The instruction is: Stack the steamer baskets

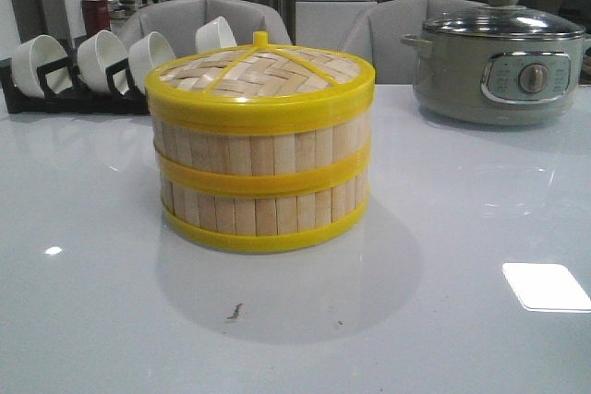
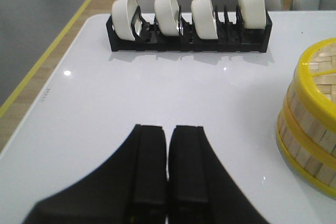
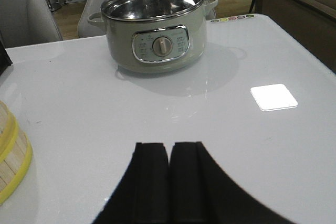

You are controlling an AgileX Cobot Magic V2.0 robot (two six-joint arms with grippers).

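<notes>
Two steamer baskets (image 1: 263, 177) stand one on the other at the middle of the white table, bamboo slats with yellow rims. A woven, yellow-rimmed lid (image 1: 260, 76) sits on top. The stack's side shows in the left wrist view (image 2: 312, 121), and a sliver of it in the right wrist view (image 3: 11, 153). My left gripper (image 2: 169, 127) hovers over bare table left of the stack, shut and empty. On the stack's other side my right gripper (image 3: 169, 144) is shut too, with nothing held. Neither gripper appears in the front view.
A black rack (image 1: 55, 94) holding several white bowls (image 1: 102, 60) stands at the back left. A grey electric pot (image 1: 499, 66) with a glass lid sits at the back right. Grey chairs (image 1: 208, 16) stand behind the table. A bright light patch (image 1: 545, 285) lies front right.
</notes>
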